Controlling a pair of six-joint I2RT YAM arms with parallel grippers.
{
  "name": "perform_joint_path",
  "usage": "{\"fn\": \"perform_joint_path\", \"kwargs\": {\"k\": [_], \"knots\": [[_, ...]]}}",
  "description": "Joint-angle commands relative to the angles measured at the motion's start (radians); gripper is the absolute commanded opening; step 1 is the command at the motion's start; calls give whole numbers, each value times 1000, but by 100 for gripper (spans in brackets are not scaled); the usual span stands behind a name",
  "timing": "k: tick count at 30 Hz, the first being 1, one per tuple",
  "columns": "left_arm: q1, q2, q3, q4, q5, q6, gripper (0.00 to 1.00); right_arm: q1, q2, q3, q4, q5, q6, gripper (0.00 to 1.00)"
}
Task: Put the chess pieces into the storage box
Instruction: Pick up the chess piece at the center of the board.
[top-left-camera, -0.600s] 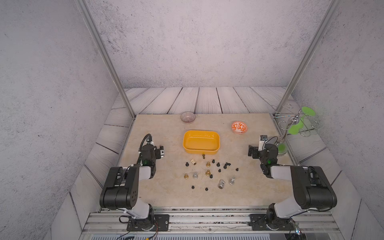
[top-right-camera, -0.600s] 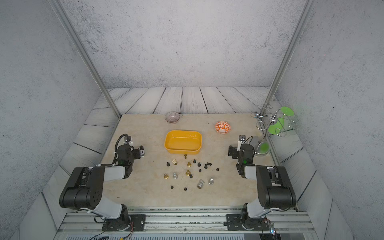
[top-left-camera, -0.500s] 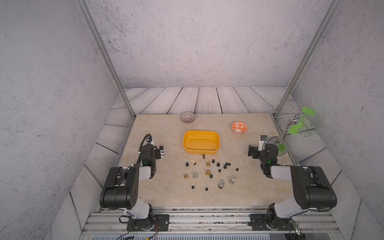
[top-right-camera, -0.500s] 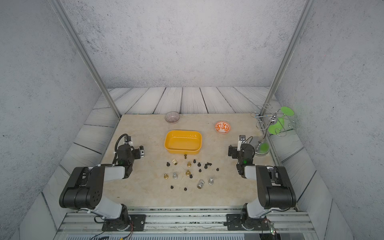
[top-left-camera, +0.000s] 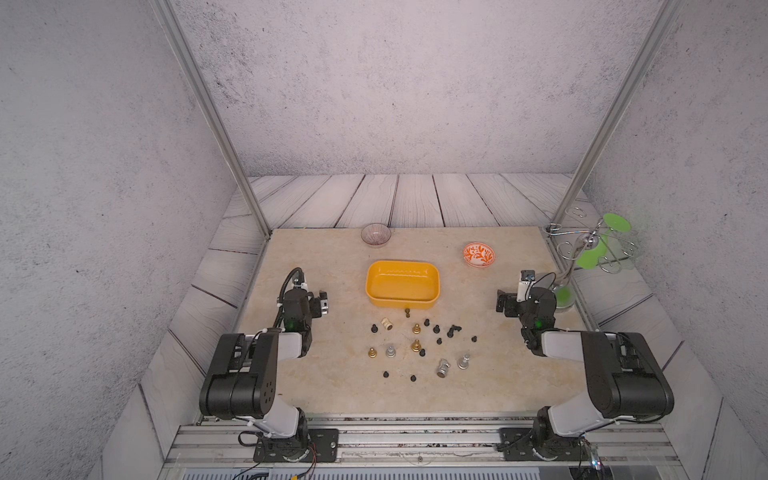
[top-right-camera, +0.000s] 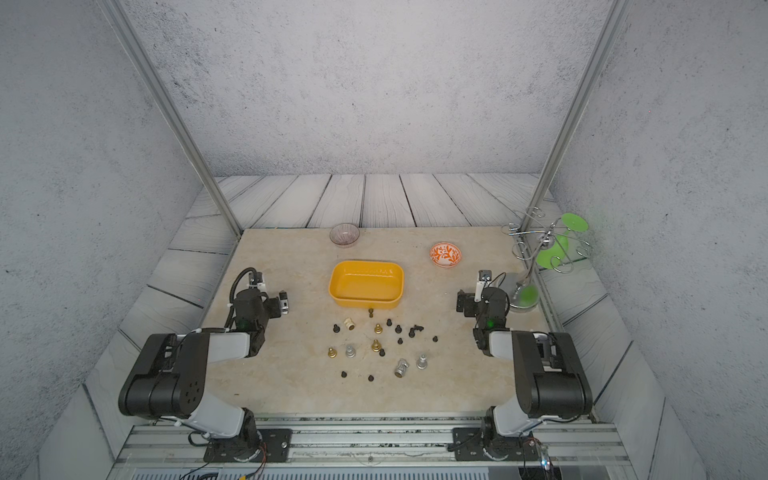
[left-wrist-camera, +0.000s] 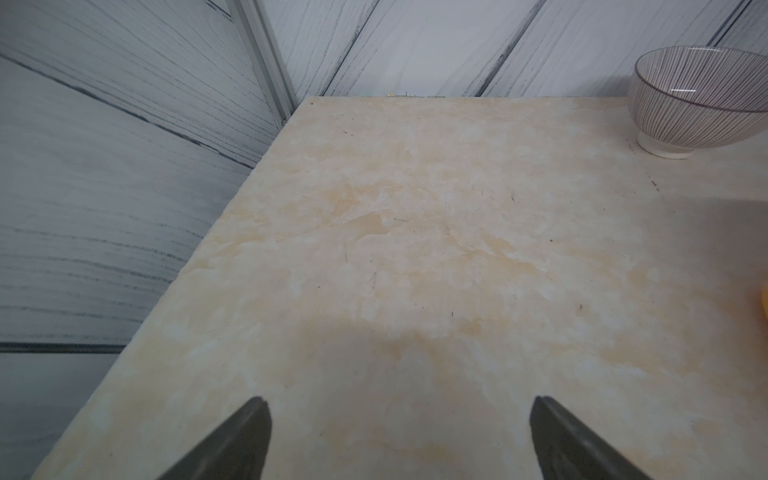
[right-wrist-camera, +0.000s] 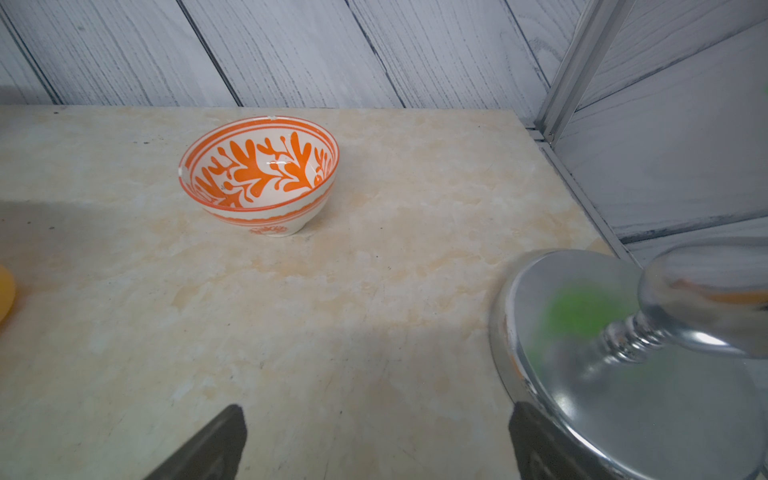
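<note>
Fingers (left-wrist-camera: 232, 444) on left, fingers (right-wrist-camera: 216, 449) on right, wide apart (both empty)

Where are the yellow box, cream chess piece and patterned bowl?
yellow box (top-left-camera: 401, 284): a top view, bare floor.
cream chess piece (top-left-camera: 387, 323): a top view, body.
patterned bowl (right-wrist-camera: 257, 166): right wrist view, inner wall.

yellow-orange storage box (top-left-camera: 402, 286); black, gold, silver, cream chess pieces (top-left-camera: 419, 345); orange-and-white leaf-patterned bowl (right-wrist-camera: 259, 174); striped bowl (left-wrist-camera: 698, 99).

Left arm (top-left-camera: 245, 374) and right arm (top-left-camera: 615, 374) crouch folded low, forearms reaching forward. Left tool (left-wrist-camera: 397, 409) and right tool (right-wrist-camera: 376, 411) both gape wide, empty.
</note>
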Motion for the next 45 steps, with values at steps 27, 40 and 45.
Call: {"fn": "perform_joint_path", "kwargs": {"k": [27, 40, 45], "knots": [[5, -50, 23, 8, -3, 14, 95, 8, -24, 17, -30, 17, 0, 99], [-16, -362, 245, -661, 215, -95, 88, 113, -209, 332, -818, -167, 7, 99], [-49, -402, 253, -739, 234, -135, 86, 141, -210, 412, -984, -210, 7, 96]]}}
